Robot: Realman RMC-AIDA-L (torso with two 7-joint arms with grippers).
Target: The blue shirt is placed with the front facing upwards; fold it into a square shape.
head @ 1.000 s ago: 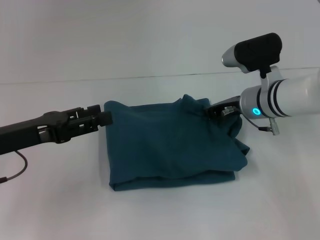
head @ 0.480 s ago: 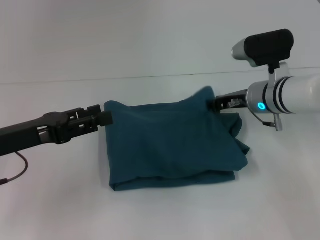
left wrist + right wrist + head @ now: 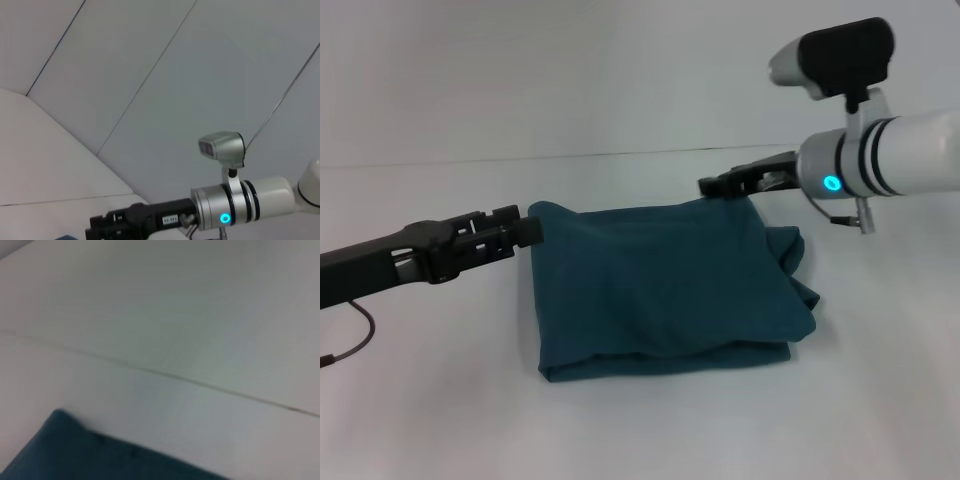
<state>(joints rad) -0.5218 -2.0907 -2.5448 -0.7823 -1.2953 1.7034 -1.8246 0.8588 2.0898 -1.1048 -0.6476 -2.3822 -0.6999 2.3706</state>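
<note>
The blue shirt (image 3: 660,290) lies folded into a rough rectangle on the white table (image 3: 640,430), plain side up, with no lettering or tag showing. My left gripper (image 3: 528,229) hovers well above the table near the shirt's far left corner, not touching it. My right gripper (image 3: 712,186) hovers just above the shirt's far edge, right of centre, open and empty. It also shows in the left wrist view (image 3: 100,227). The right wrist view shows one far corner of the shirt (image 3: 75,455) on the table. Loose folds bunch at the shirt's right side (image 3: 798,270).
The table's far edge (image 3: 620,155) meets a pale wall behind the shirt. A thin black cable (image 3: 350,335) hangs under my left arm at the left border.
My right gripper has let go of the shirt's raised far-right fold and moved up and left. That fold has dropped flat. My left gripper has barely moved.
</note>
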